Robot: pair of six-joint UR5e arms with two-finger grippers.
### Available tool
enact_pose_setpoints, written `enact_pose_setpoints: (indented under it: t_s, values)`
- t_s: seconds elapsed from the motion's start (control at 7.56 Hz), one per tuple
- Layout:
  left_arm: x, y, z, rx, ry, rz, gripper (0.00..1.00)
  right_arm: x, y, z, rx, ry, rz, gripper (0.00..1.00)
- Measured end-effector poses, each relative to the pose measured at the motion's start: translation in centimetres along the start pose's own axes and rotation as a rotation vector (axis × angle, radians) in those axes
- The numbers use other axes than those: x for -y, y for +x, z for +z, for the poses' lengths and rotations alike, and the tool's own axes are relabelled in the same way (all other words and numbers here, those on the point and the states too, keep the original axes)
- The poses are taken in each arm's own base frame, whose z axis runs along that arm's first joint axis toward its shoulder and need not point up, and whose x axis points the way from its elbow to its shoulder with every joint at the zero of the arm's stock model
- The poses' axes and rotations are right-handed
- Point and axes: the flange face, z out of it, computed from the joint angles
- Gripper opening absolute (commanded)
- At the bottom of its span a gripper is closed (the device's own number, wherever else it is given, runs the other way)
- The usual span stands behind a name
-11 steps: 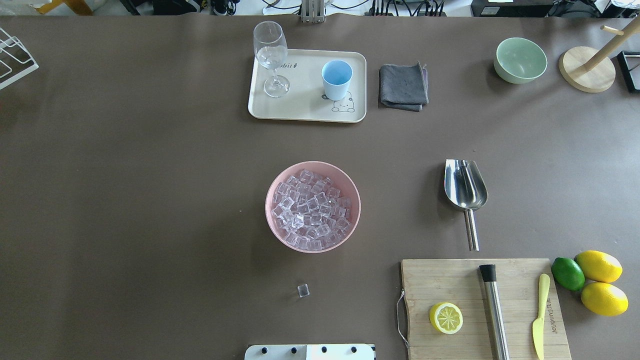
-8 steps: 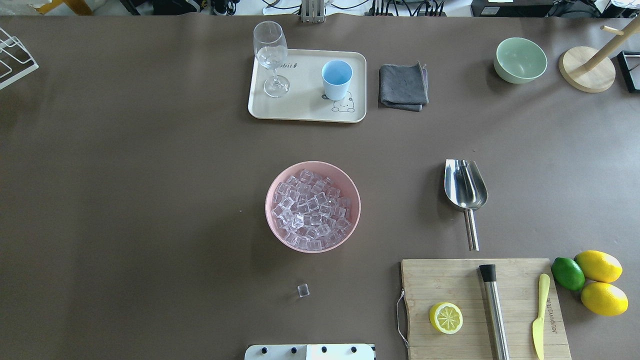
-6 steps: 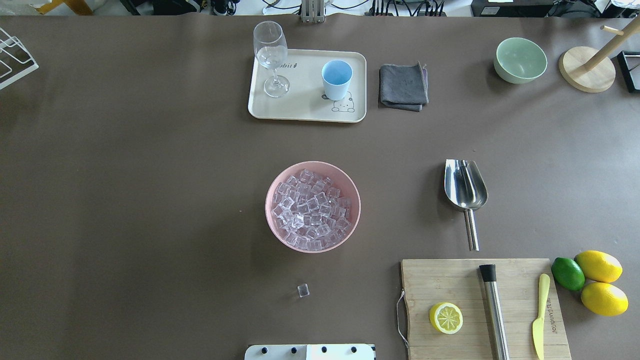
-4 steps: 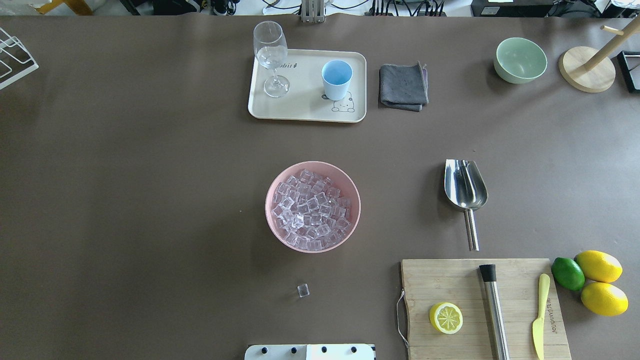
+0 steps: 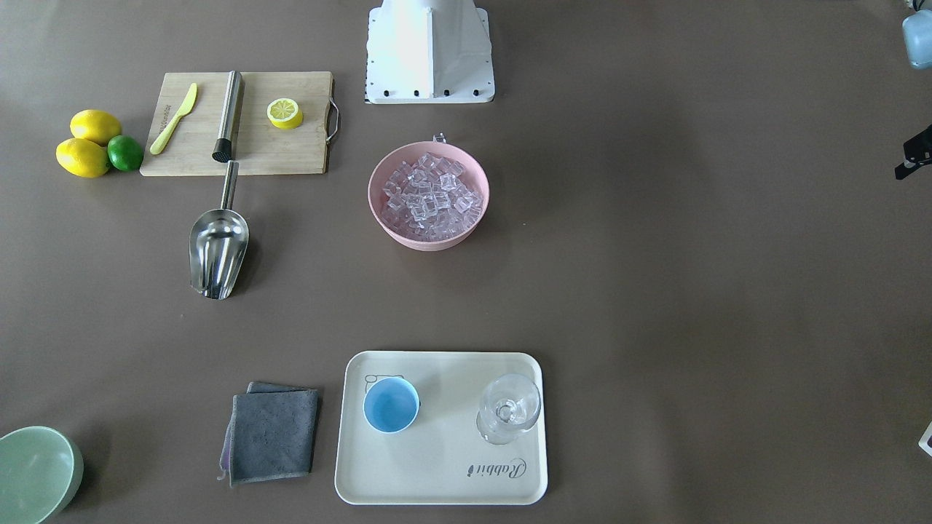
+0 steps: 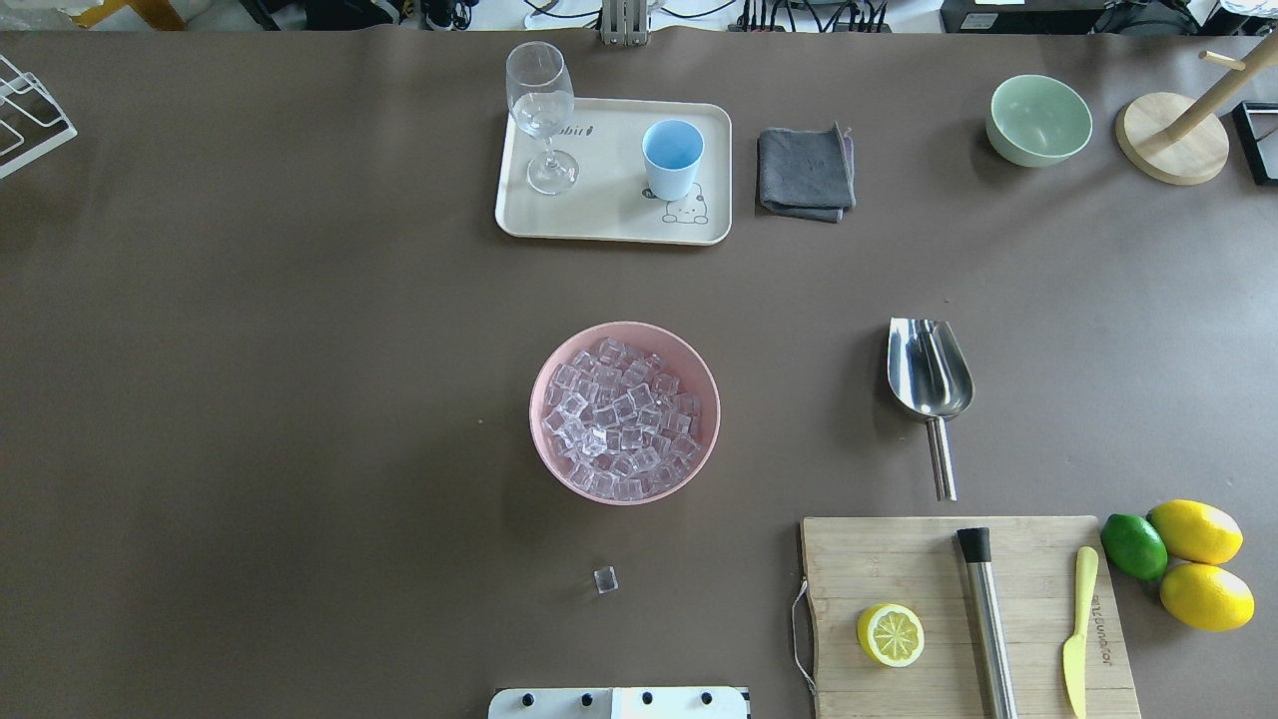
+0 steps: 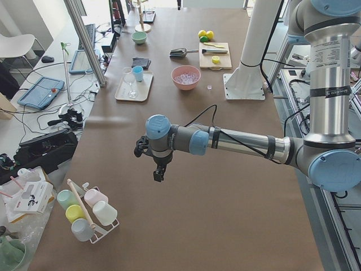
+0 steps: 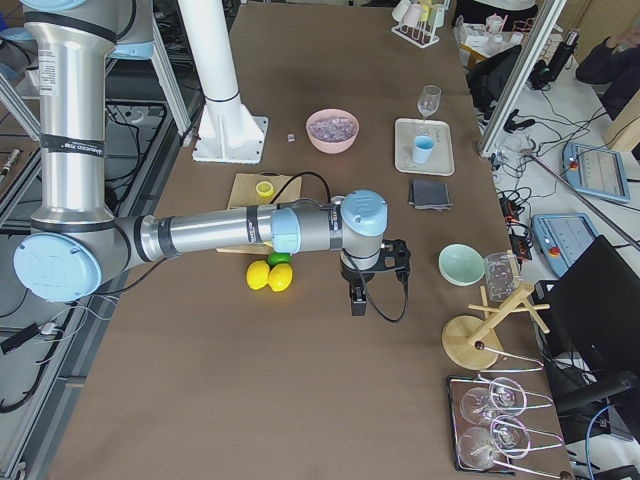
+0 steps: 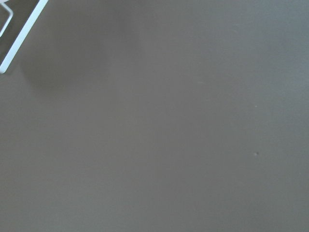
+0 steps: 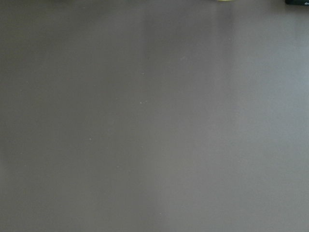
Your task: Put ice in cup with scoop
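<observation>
moved: nothing, scoop [image 6: 930,379] unmoved | left end effector [image 7: 159,174], right end effector [image 8: 357,302]: empty, open/closed state unreadable

Robotics lab, robot arm [image 7: 237,141], teach pendant [image 7: 40,91]

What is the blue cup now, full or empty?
Empty: the cup stands upright on the tray, showing only its bare blue bottom.

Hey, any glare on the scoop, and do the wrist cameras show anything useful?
Overhead exterior: sharp, evenly lit; the scoop shows bright reflections and a soft shadow on its view-left side. Left wrist-mounted: only bare brown table and a white rack corner. Right wrist-mounted: near-featureless table, nothing useful.
</observation>
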Motion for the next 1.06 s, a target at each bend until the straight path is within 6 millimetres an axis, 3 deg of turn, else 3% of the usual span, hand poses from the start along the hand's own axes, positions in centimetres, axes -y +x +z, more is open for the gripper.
enact_pose_setpoints:
  t_s: [0.4, 0.79, 1.06]
  values:
    - [3.1, 6.0, -0.3, -0.016, 0.015, 0.132, 0.98, -1.3, -12.5, 1.7, 0.040, -0.052, 0.071, 0.99]
    - [4.7, 12.2, -1.2, -0.035, 0.039, 0.261, 0.98, -2.7, -25.0, 5.3, 0.049, -0.120, 0.130, 0.99]
    - [5.6, 16.8, -1.4, -0.046, 0.053, 0.359, 0.99, -5.4, -31.2, 8.6, 0.000, -0.130, 0.130, 0.99]
